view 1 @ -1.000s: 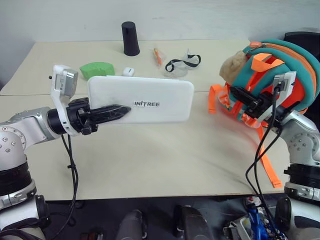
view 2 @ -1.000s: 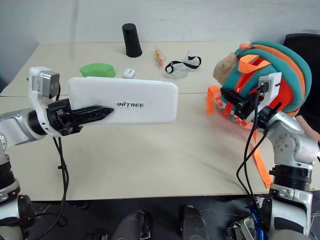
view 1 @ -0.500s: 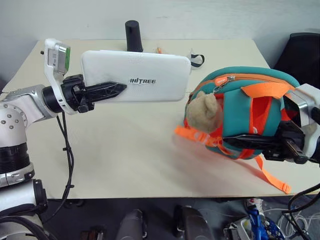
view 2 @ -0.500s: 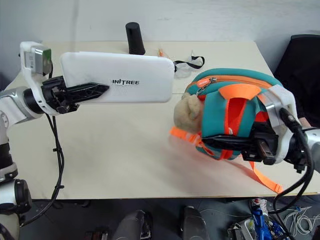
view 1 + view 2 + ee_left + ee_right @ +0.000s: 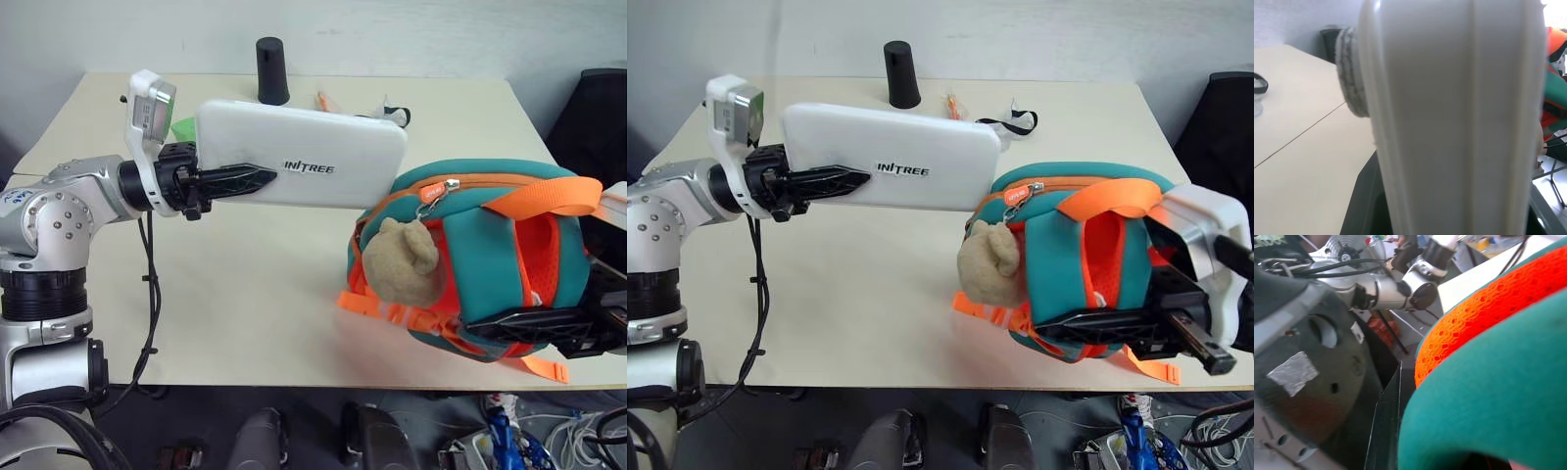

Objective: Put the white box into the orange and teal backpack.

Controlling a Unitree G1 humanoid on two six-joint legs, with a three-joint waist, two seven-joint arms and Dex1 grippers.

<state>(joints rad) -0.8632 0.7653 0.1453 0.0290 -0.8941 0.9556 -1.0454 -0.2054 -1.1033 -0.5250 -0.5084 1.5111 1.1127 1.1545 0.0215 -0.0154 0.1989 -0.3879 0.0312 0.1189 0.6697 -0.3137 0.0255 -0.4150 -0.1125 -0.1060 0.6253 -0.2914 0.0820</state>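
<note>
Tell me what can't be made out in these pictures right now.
- Whether the backpack zip is open: the head views show it closed at the puller, the rest is hidden.
- What lies behind the white box: it covers part of the table.
- Left pincer far finger: behind the box.

White box (image 5: pixel 304 155), orange-teal backpack (image 5: pixel 490 255)

I see pale beige desk (image 5: pixel 245 294), seam line running across top. Black tapered cylinder (image 5: pixel 272 70) upright near far edge. Small orange pen-like item (image 5: pixel 322 100) just beside it toward right. Clear safety glasses with black strap (image 5: pixel 1017 116) farther right. Green lump (image 5: pixel 182 127) peeks near far left corner. Black chair (image 5: pixel 598 108) beyond right edge.
</note>
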